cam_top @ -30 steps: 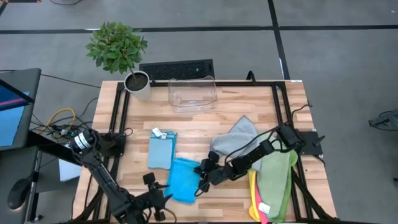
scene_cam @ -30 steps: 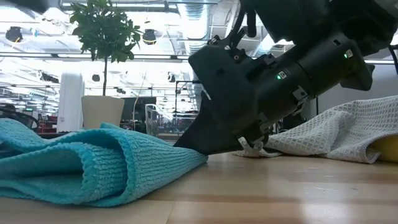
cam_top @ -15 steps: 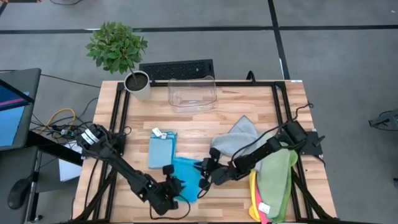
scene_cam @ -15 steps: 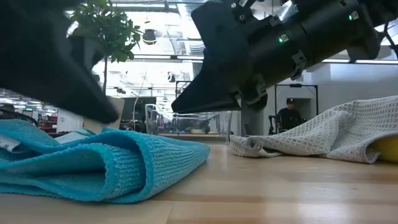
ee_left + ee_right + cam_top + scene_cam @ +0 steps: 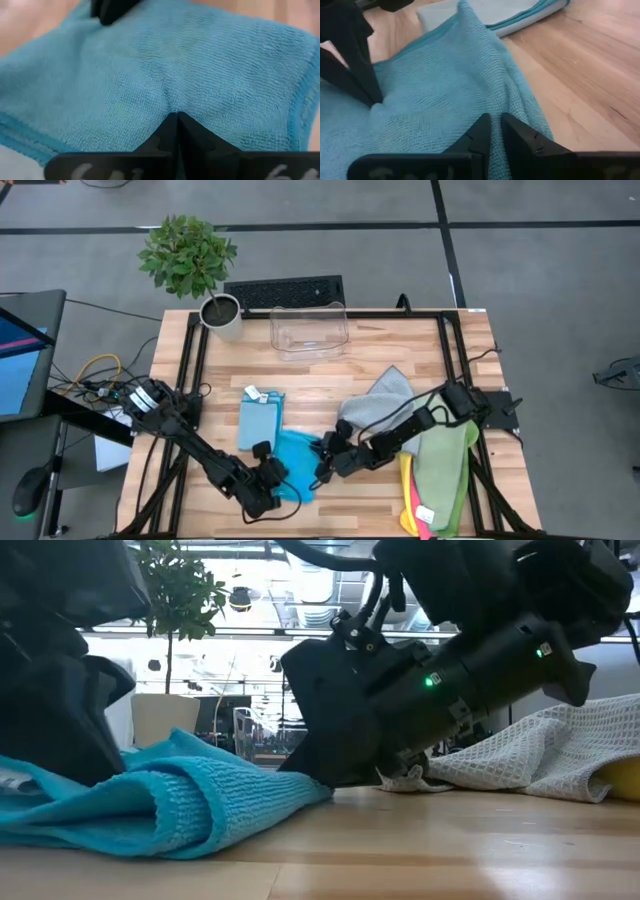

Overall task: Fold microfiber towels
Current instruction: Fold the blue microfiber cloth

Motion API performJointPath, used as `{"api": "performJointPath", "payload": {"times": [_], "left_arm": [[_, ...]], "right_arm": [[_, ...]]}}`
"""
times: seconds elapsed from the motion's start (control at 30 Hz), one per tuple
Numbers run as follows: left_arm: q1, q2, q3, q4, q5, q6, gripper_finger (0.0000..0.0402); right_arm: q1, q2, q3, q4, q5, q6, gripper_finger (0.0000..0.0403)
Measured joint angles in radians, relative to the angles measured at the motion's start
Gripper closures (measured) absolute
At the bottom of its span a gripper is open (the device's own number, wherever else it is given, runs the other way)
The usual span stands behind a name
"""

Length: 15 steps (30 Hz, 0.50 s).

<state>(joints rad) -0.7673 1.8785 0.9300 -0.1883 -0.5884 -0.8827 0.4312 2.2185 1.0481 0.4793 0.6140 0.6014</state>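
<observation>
Both tools meet on the teal towel (image 5: 293, 467), which lies low and a little left of centre in the high view: the left tool (image 5: 274, 476) sits at the cloth's lower left and the right tool (image 5: 326, 463) at its right edge, so the towel lies between them with neither arm clearly nearer. In the left wrist view the left tool's fingers are pressed together with the teal pile pinched at their tips, a firm grip on the cloth. In the right wrist view the right tool's fingers stand almost together with a raised ridge of the same towel running into the narrow gap, so it appears to hold that edge too. The towel is bunched rather than flat, its longer run seeming to go from upper right to lower left in the high view. A fold would likely carry one gripped side across toward the other. Just above and left of it lies a light blue towel (image 5: 259, 420), already flat and folded, with a white tag at its top. Right of centre a grey towel (image 5: 385, 402) lies in a heap, and at the lower right sit green, yellow and pink towels (image 5: 440, 470). The wooden surface (image 5: 320, 375) also carries a clear plastic bin (image 5: 309, 329) and a potted plant (image 5: 192, 265) near its top edge; grey floor surrounds it.
</observation>
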Motion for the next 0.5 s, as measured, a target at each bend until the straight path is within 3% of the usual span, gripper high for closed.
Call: {"api": "performJointPath", "payload": {"times": [0.5], "left_arm": [[-0.055,0.005,0.190,-0.424,0.026,-0.168,0.0400]], "right_arm": [[-0.015,-0.013,-0.003,-0.012,-0.019,0.004,0.0328]]}}
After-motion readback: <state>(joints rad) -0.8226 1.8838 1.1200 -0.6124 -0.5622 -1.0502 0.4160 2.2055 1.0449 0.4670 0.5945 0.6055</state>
